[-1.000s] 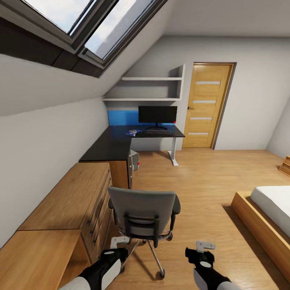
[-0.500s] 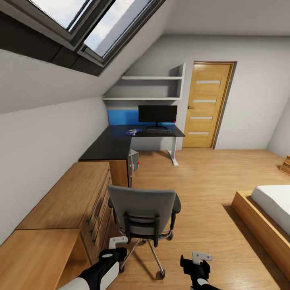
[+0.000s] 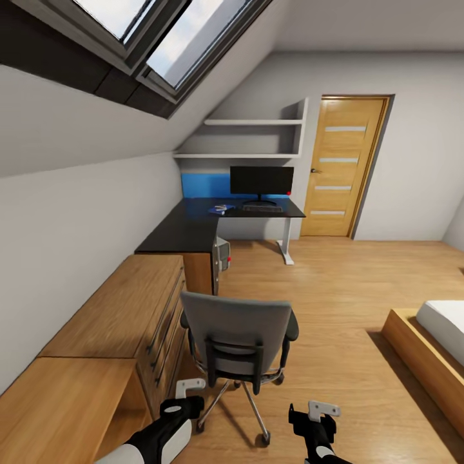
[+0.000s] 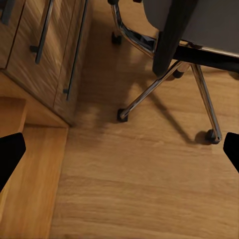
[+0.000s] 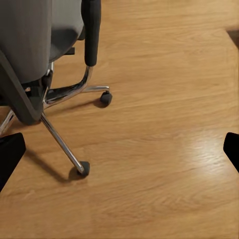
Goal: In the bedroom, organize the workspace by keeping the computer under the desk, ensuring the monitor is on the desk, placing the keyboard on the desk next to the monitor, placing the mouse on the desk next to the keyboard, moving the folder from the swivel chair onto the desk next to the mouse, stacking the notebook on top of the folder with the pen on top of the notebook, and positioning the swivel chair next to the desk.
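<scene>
View has shifted; swivel chair [image 3: 238, 335] backrest faces the robot.

There is one swivel chair [image 3: 238, 338] in the near middle of the room, and one dark desk [image 3: 193, 225] stands far behind it. On the desk there is one monitor [image 3: 261, 181], one keyboard [image 3: 262, 208] and one small blue item [image 3: 220, 209] that I cannot identify. One computer [image 3: 222, 253] stands under the desk. There are two wall shelves [image 3: 251, 138], one door [image 3: 345, 167], two roof windows [image 3: 161, 38], one wooden dresser [image 3: 129, 316] on the left and one bed [image 3: 438, 341] on the right. Two grippers, the left gripper [image 3: 187, 388] and the right gripper [image 3: 322, 409], are at the near edge.
</scene>
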Motion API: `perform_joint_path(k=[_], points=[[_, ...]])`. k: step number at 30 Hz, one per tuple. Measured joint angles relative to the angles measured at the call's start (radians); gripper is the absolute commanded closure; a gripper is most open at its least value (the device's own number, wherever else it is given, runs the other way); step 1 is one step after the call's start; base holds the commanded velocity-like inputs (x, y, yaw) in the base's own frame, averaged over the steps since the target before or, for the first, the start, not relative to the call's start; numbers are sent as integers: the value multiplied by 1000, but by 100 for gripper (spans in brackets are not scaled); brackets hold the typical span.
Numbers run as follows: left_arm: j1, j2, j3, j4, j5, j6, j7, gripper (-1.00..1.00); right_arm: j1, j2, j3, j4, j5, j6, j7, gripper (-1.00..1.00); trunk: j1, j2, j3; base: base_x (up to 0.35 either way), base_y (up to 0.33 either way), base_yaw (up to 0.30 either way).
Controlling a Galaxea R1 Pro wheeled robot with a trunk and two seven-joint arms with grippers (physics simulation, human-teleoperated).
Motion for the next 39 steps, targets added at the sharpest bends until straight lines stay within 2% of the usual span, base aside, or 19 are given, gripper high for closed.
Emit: perform_joint_path(k=[19, 26, 33, 39], points=[[0, -2, 0, 2, 0, 1, 2, -100, 0, -5, 1, 0, 1, -4, 1, -100, 73, -133, -60, 0, 0, 8], [0, -7, -2, 30, -1, 2, 0, -100, 0, -8, 2, -1, 4, -8, 1, -100, 100, -182, -82, 0, 0, 0], [0, -14, -2, 55, -1, 5, -1, -100, 0, -17, 3, 0, 4, -41, 2, -100, 127, -231, -104, 0, 0, 0], [0, -15, -1, 58, 0, 7, -2, -100, 0, -40, 3, 0, 2, -45, 2, -100, 150, -273, -123, 0, 0, 0]])
